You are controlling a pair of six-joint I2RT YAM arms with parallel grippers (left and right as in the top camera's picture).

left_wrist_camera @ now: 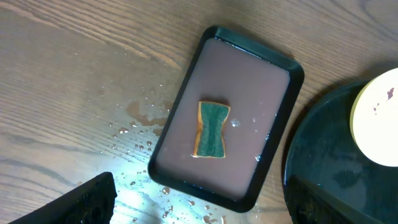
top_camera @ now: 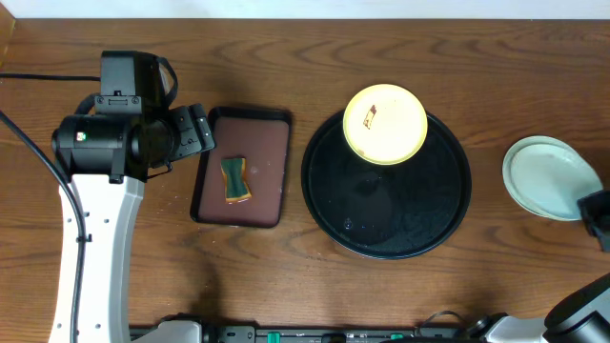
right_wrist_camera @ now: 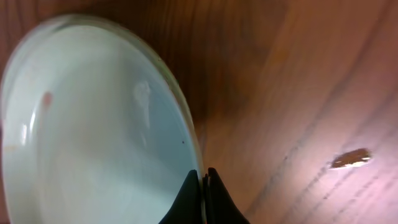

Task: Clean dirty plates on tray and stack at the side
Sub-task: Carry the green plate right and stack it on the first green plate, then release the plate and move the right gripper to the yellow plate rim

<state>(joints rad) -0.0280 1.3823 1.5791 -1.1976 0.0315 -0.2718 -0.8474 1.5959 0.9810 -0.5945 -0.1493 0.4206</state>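
Note:
A pale yellow plate (top_camera: 384, 124) with a small dark smear lies at the back of the round black tray (top_camera: 386, 238); the left wrist view catches its edge (left_wrist_camera: 379, 118). A pale blue-green plate (top_camera: 545, 176) lies on the table at the far right and fills the left of the right wrist view (right_wrist_camera: 93, 137). My right gripper (top_camera: 596, 214) is shut on that plate's near right rim, its fingertips (right_wrist_camera: 204, 177) pinched together around the edge. My left gripper (top_camera: 195, 129) hangs open above the table left of the sponge dish, with nothing between its fingers (left_wrist_camera: 199, 208).
A small dark rectangular dish (top_camera: 272, 167) of water holds a green and yellow sponge (top_camera: 235, 179) (left_wrist_camera: 212, 130), just left of the round tray. Water drops (left_wrist_camera: 143, 134) are spattered on the wood beside the dish. The left arm's white link runs down the left side.

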